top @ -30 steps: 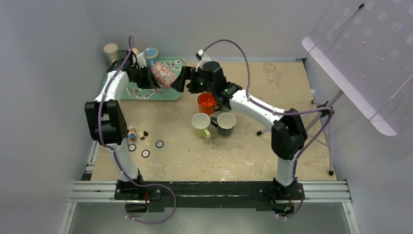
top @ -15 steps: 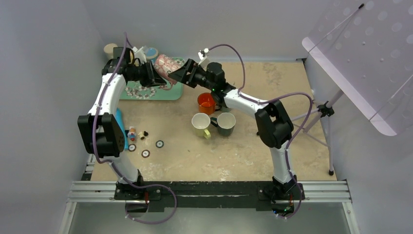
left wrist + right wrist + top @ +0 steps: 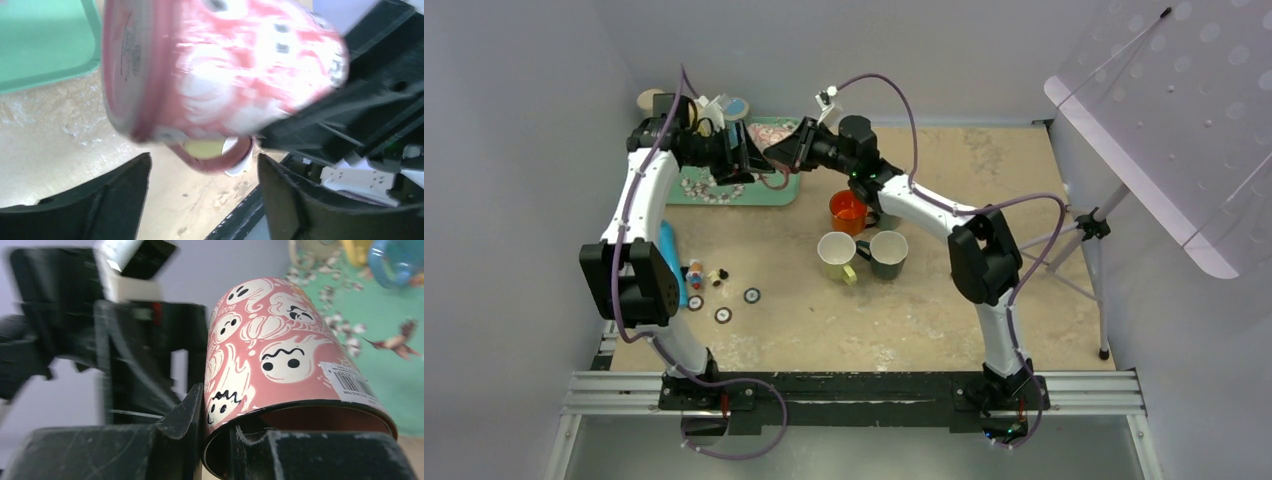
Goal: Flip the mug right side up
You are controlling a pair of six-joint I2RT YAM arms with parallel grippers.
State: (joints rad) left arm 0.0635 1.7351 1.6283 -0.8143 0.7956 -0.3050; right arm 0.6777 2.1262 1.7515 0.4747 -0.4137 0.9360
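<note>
A pink mug (image 3: 280, 350) printed with white ghosts hangs in the air on its side between my two grippers, over the right end of the green tray (image 3: 724, 190). My right gripper (image 3: 217, 425) is shut on the mug's rim, one finger outside the wall and the other inside the mouth. The left wrist view has the mug (image 3: 225, 65) blurred, base end nearest. My left gripper (image 3: 204, 159) stands open there, fingers spread either side of the red handle and apart from it. From above, the grippers (image 3: 742, 150) (image 3: 786, 152) meet nose to nose and mostly hide the mug.
An orange mug (image 3: 848, 211), a cream mug (image 3: 835, 252) and a dark green mug (image 3: 888, 250) stand upright mid-table. Small trinkets (image 3: 714, 280) lie at the left. More cups crowd the tray's far end (image 3: 714, 108). A tripod with a tilted panel (image 3: 1084, 225) stands at the right.
My left arm lifted the mug off the tray. My right gripper went from open to shut on the mug's rim, and my left gripper, which held the mug before, has opened.
</note>
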